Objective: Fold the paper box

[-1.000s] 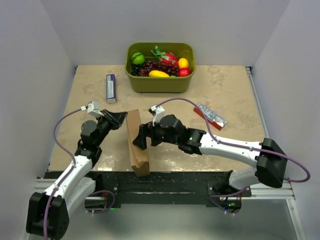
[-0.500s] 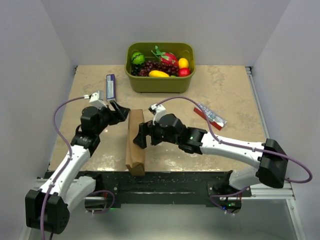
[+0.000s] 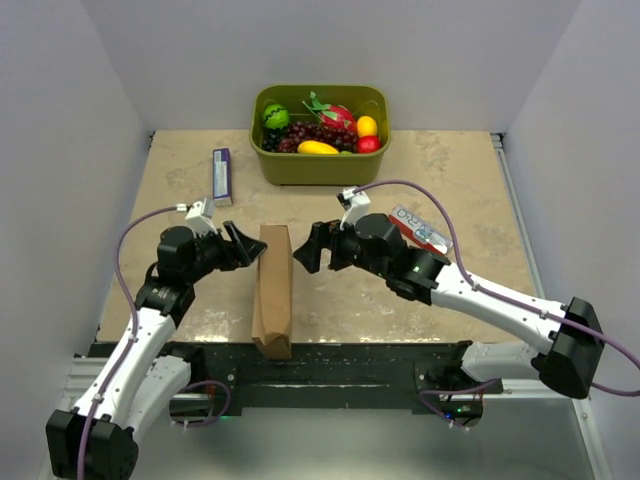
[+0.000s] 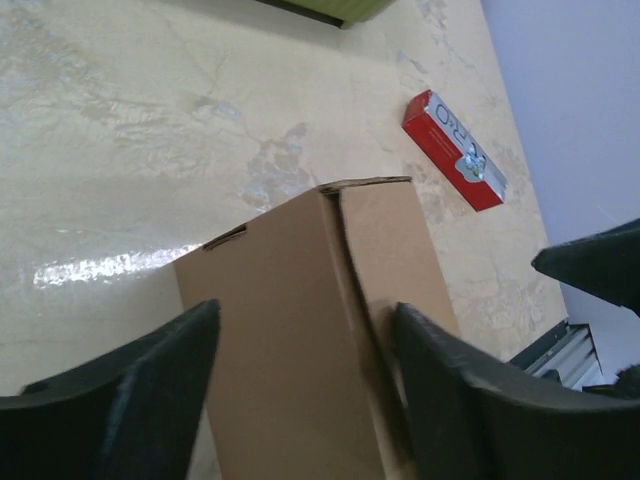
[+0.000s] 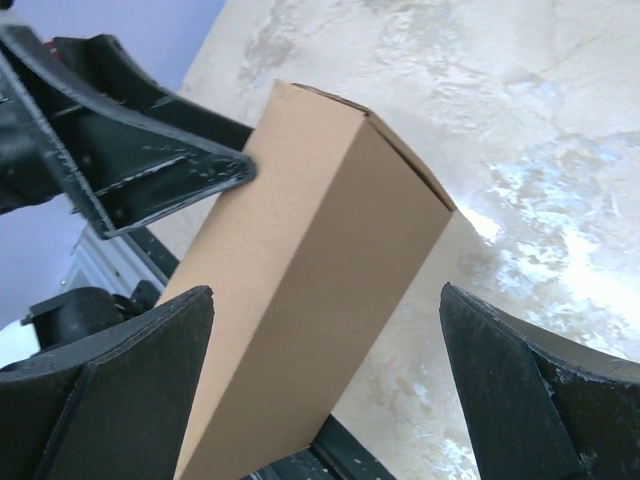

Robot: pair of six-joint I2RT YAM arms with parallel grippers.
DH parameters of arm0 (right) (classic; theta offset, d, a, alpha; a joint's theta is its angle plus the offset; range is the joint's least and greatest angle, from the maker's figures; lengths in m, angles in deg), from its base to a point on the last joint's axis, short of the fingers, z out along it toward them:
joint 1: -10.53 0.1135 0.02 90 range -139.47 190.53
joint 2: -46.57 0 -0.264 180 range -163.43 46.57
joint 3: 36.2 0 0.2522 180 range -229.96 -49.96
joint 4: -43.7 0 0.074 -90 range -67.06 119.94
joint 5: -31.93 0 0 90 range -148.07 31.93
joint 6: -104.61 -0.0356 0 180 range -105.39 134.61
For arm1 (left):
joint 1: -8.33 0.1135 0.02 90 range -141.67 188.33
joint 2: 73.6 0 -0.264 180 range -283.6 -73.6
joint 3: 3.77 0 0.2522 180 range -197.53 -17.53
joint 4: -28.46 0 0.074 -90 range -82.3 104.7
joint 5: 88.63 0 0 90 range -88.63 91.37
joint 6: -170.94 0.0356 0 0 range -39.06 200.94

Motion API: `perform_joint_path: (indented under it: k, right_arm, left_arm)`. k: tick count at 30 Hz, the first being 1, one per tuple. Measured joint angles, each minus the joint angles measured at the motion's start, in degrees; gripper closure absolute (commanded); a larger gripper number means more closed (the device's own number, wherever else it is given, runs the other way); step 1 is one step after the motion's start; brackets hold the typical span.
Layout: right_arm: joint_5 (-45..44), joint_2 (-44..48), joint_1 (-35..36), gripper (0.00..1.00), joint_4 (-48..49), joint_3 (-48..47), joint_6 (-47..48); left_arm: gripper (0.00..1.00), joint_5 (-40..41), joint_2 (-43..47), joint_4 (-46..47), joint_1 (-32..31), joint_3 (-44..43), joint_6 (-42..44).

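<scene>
Backed off, the right pincer (image 3: 304, 259) gapes; the left pincer (image 3: 251, 246) has spread wide beside the brown oblong paper box (image 3: 273, 290).

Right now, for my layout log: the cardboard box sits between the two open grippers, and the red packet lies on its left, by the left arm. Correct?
No. The red packet lies right of the paper box, by the right arm, as the top external view shows. The box does sit between the open left gripper and right gripper.

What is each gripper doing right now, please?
Left gripper: open, holding nothing, beside the paper box.
Right gripper: open, holding nothing.
</scene>
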Motion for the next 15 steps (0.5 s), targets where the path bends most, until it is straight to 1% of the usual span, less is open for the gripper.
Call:
perform_joint_path:
  k: [1,2,4,5,7,8,12,15]
  right_arm:
    - [-0.1,0.3,-0.3,0.01,-0.2,0.4,0.0]
    - [-0.2,0.5,-0.6,0.01,-0.4,0.7,0.1]
    - [-0.4,1.0,-0.7,0.01,-0.7,1.3,0.2]
    - [-0.4,1.3,-0.8,0.01,-0.8,1.5,0.2]
    - [-0.7,1.7,-0.8,0.01,-0.8,2.0,0.3]
    - [-1.0,1.9,-0.8,0.01,-0.8,2.2,0.4]
    - [-1.5,2.0,-0.8,0.01,-0.7,2.9,0.4]
    - [-1.5,2.0,-0.8,0.01,-0.7,3.5,0.4]
  left_arm:
    - [0.39,-0.7,0.1,0.5,0.0,0.4,-0.3]
    - [0.48,-1.6,0.1,1.7,0.0,1.0,-0.5]
    - [0.56,-3.1,0.1,4.3,0.0,2.1,-0.9]
    - [0.63,-3.9,0.0,6.1,0.0,3.0,-1.2]
    - [0.67,-5.5,-0.4,10.6,0.0,5.2,-2.0]
    - [0.73,-6.4,-0.8,13.0,0.0,6.1,-2.2]
    - [0.8,-6.9,-3.4,20.3,0.0,7.8,-2.6]
    - [0.82,-6.7,-5.5,24.7,0.4,8.5,-2.6]
